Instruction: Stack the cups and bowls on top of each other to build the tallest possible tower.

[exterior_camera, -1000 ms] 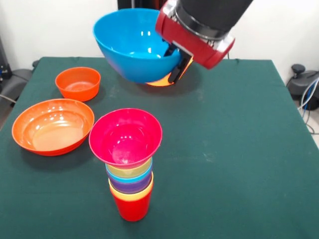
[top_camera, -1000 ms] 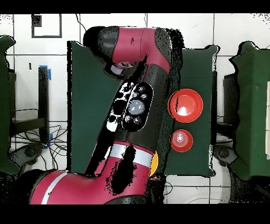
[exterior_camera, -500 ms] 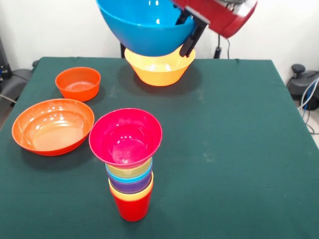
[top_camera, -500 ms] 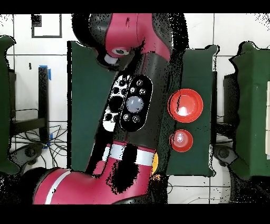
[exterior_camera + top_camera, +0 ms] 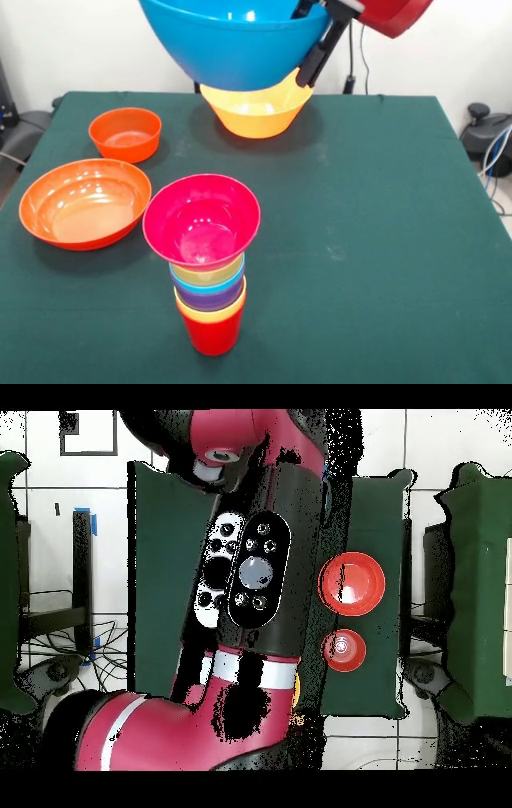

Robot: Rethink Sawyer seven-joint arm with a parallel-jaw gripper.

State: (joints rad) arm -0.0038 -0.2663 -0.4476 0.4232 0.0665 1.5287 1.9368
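Observation:
My gripper [image 5: 310,66] is shut on the rim of the large blue bowl [image 5: 232,44] and holds it high above the table's far side, over the large yellow-orange bowl [image 5: 256,110]. One black finger [image 5: 320,53] shows outside the rim. The tower [image 5: 208,272] stands near the front: a red cup [image 5: 211,332] as base, nested yellow, purple, blue and pale yellow cups, and the small magenta-pink bowl [image 5: 202,220] on top. In the overhead view the arm [image 5: 255,574] hides the gripper, the blue bowl and the tower.
A small orange bowl [image 5: 125,134] and a wide shallow orange bowl [image 5: 85,202] sit on the green table [image 5: 384,224] at the left. Both also show in the overhead view, small [image 5: 345,650] and wide [image 5: 351,581].
The gripper has risen with the blue bowl, and more of the yellow-orange bowl now shows. The tower and the orange bowls have not moved.

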